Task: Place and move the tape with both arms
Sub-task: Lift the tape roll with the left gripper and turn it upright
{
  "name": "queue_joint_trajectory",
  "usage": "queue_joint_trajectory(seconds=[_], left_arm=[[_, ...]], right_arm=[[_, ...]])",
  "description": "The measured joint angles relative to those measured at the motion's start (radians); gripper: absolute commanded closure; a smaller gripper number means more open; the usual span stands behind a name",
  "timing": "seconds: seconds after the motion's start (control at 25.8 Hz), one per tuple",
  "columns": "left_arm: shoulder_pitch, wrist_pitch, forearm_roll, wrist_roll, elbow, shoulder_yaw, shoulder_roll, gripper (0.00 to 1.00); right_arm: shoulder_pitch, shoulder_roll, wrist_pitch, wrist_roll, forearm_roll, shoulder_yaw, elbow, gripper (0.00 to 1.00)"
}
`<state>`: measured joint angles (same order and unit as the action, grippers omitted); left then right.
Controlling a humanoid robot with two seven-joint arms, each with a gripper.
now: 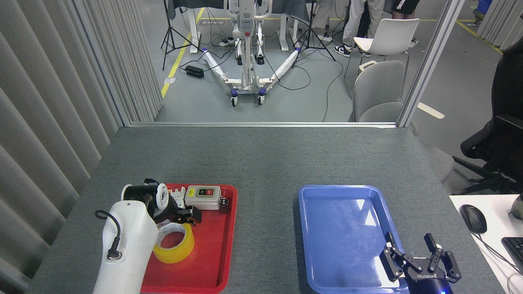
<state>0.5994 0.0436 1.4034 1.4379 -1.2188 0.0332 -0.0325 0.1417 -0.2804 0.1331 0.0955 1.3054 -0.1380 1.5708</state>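
Observation:
The yellow tape (175, 245) lies flat in the red tray (212, 257) at the front left of the table, its white core facing up. My left arm's white body covers the roll's left edge. My left gripper (187, 213) is a dark shape just over the roll's far rim, and its fingers are too dark to read. My right gripper (413, 250) hovers over the near right corner of the blue tray (343, 220), fingers spread with nothing between them.
A grey switch box (202, 197) and a white breaker (178, 195) sit along the red tray's far edge. A mouse (473, 218) and keyboard (515, 245) lie on a white desk at the right. Grey chairs (378, 96) stand beyond the table's far edge.

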Motion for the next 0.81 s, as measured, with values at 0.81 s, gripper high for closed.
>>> queue_joint_trajectory(seconds=[0.81], left_arm=[[-0.067,-0.01,-0.01,-0.014,0.02,0.014,0.027,0.0]], right_arm=[[-0.001,0.004,-0.001,0.002,0.0,-0.001,-0.002,0.0]])
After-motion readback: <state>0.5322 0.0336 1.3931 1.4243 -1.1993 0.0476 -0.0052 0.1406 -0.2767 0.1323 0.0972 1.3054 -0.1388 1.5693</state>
